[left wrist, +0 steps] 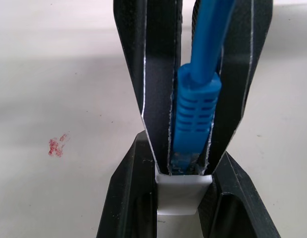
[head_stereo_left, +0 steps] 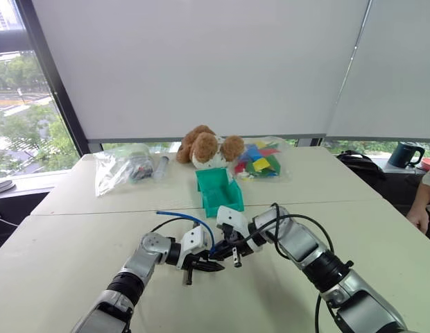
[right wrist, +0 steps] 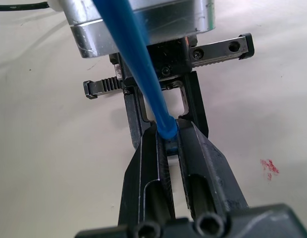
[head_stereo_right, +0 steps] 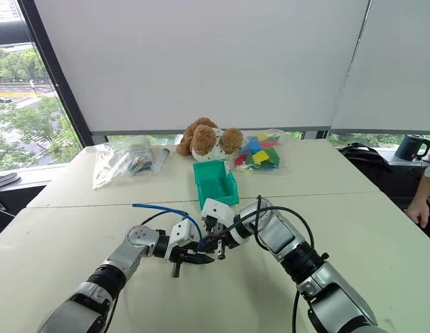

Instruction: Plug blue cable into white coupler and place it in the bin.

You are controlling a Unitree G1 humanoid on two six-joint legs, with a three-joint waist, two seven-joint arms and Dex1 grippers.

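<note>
My two grippers meet tip to tip over the white table, just in front of the teal bin (head_stereo_left: 225, 201). The left gripper (head_stereo_left: 212, 264) is shut on the white coupler (left wrist: 183, 196). Facing it, the right gripper (head_stereo_left: 220, 254) is shut on the ribbed boot of the blue cable (left wrist: 198, 109). The cable's pale plug sits at the coupler's mouth; how far it is in I cannot tell. From the pinch the blue cable (head_stereo_left: 187, 217) arcs up and away to the left over the left wrist, its far end hanging free.
Behind the bin sit a brown teddy bear (head_stereo_left: 204, 147), a bag of coloured blocks (head_stereo_left: 260, 161) and a clear plastic bag (head_stereo_left: 125, 166). A person's hand (head_stereo_left: 417, 215) rests at the table's right edge. There is a small red stain (left wrist: 57, 145) on the table.
</note>
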